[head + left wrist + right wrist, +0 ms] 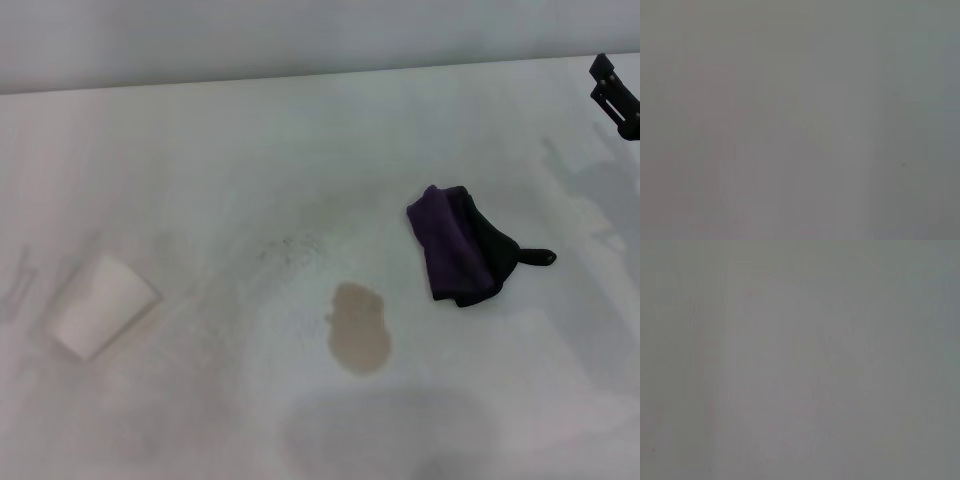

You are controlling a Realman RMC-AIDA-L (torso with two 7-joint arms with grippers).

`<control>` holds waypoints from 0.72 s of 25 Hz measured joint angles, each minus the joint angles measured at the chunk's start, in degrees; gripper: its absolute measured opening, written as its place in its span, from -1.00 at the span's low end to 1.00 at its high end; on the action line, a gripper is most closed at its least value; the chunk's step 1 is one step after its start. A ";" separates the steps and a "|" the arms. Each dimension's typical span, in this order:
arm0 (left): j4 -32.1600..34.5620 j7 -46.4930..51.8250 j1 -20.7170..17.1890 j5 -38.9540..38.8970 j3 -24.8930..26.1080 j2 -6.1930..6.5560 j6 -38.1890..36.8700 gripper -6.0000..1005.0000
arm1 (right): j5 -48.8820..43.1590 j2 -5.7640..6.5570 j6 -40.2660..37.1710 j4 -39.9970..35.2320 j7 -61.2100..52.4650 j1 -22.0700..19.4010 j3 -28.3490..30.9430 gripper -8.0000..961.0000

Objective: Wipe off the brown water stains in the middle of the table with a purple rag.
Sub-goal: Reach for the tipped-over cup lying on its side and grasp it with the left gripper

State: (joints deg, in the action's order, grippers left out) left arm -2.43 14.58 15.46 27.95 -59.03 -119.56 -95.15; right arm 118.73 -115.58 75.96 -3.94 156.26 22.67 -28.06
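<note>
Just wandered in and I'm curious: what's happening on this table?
Nothing is being handled right now. A purple rag lies on the white table, apart from the brown water stains it is meant to wipe. The right gripper hangs at the far right edge. A white paper cup lies on its side.

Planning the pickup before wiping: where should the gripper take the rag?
Probably from above, at the bunched purple fold of the rag; it lies flat on the table, so no side edge offers purchase. The right gripper is nearest.

I see a soft cloth purple rag (460, 245), a matt paper cup (100, 304), and a smooth matt white surface (220, 150).
</note>
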 joint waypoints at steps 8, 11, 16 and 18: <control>0.11 0.03 0.18 -0.13 0.15 -0.05 -0.08 0.78 | 0.14 0.00 -1.31 0.67 0.00 0.01 0.37 0.73; 0.13 0.04 0.18 -0.27 0.28 -0.05 -0.14 0.78 | 0.16 0.00 -1.35 0.90 0.00 0.01 0.41 0.73; 0.13 4.12 0.23 -0.32 0.20 0.18 -0.09 0.78 | 0.19 0.00 -1.60 0.90 0.00 0.02 0.42 0.73; 0.68 8.25 0.29 -0.06 0.02 0.53 0.05 0.78 | 0.16 0.00 -1.85 0.90 0.00 0.09 0.34 0.73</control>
State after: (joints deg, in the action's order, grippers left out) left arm -1.75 22.83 15.75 27.89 -59.01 -119.03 -95.09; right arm 118.90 -115.58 74.11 -3.04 156.27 22.75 -27.73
